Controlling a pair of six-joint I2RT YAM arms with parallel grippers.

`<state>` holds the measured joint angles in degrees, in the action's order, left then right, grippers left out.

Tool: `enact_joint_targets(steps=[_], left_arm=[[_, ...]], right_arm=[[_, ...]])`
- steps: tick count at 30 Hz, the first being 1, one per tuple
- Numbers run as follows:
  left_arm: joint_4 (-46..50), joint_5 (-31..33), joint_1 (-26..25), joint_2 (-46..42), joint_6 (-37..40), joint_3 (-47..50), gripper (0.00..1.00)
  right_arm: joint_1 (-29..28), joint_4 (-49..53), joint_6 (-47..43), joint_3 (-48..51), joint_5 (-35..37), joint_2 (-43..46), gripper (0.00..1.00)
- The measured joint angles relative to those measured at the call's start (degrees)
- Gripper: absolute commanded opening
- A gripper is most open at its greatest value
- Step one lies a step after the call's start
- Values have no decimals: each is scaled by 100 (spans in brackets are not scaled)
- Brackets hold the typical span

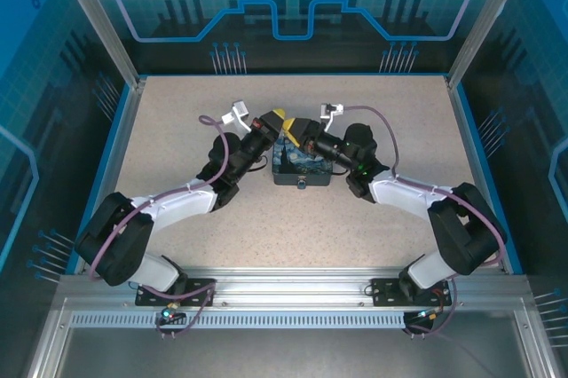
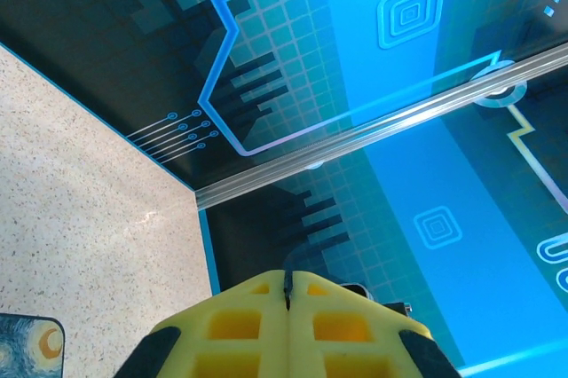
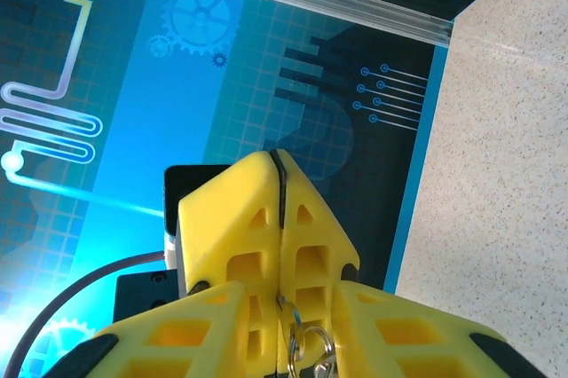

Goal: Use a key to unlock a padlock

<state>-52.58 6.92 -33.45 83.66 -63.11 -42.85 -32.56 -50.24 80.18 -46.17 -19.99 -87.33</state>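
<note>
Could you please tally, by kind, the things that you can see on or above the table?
Robot arms: 2 (left arm, right arm)
Grippers: 2 (left gripper, right gripper)
Painted box: 1
Cluster of small metal rings: 1
Total: 6

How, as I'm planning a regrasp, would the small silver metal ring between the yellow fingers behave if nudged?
The small silver metal ring looks thin but rigid, so it probably keeps its shape. It seems to dangle loosely between the yellow fingers, so it would likely swing. Its shiny surface may slip.
</note>
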Motion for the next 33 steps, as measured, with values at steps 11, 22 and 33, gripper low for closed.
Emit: enact_joint_targets(steps=[11, 22, 33], left_arm=[[-37, 107, -7, 0, 2, 31, 0], [-31, 280, -11, 0, 2, 72, 0], [-31, 382, -11, 0, 2, 92, 0]], right_arm=[[-9, -92, 107, -24, 0, -101, 23], [-31, -133, 131, -22, 7, -109, 18], [-46, -142, 153, -22, 2, -125, 19]])
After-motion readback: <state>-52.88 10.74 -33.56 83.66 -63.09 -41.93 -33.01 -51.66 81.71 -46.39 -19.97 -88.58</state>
